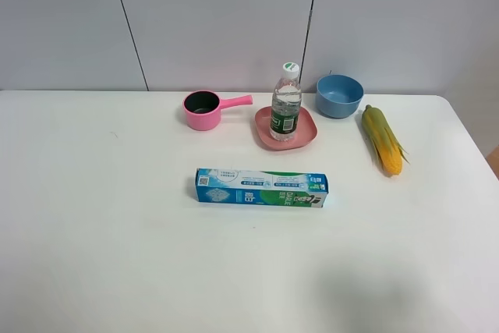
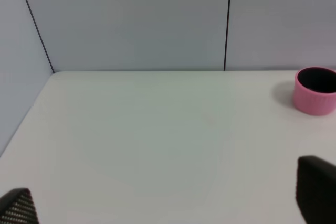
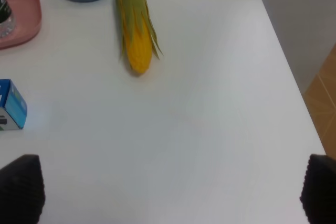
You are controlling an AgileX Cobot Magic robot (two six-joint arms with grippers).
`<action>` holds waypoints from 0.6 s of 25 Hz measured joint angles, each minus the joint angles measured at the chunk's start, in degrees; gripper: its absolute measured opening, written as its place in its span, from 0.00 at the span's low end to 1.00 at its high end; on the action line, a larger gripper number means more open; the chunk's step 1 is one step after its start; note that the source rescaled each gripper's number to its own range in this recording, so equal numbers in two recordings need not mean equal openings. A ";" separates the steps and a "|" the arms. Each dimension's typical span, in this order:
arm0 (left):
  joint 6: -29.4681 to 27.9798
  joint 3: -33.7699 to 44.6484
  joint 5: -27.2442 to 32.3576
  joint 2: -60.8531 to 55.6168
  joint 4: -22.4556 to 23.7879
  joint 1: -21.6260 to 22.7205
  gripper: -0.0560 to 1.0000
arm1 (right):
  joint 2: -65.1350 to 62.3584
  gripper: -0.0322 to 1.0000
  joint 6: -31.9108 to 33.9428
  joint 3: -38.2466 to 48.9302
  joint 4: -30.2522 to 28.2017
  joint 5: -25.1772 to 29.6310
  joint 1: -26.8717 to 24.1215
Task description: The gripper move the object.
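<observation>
The clear water bottle [image 1: 286,103] with a green-and-white cap and dark green label stands upright on a pink plate [image 1: 308,128] at the back middle of the table. A sliver of its base shows in the right wrist view [image 3: 4,19]. Neither gripper appears in the exterior high view. In the left wrist view my left gripper [image 2: 168,203] is open and empty over bare table, far left of the bottle. In the right wrist view my right gripper [image 3: 170,192] is open and empty over the table's right side, in front of the corn.
A pink cup with a handle [image 1: 204,109] stands left of the plate and shows in the left wrist view [image 2: 315,90]. A blue bowl [image 1: 339,96] and an ear of corn [image 1: 382,139] are to the right. A blue-green toothpaste box [image 1: 261,187] lies in front.
</observation>
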 joint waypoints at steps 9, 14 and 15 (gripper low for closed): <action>0.05 3.12 6.45 -1.18 1.70 0.00 1.00 | 0.00 1.00 0.00 0.00 0.00 0.00 0.00; -0.01 6.58 6.24 -1.18 2.12 0.00 1.00 | 0.00 1.00 0.00 0.00 0.00 0.00 0.00; -0.15 6.58 5.98 -1.18 2.27 0.00 1.00 | 0.00 1.00 0.00 0.00 0.00 0.00 0.00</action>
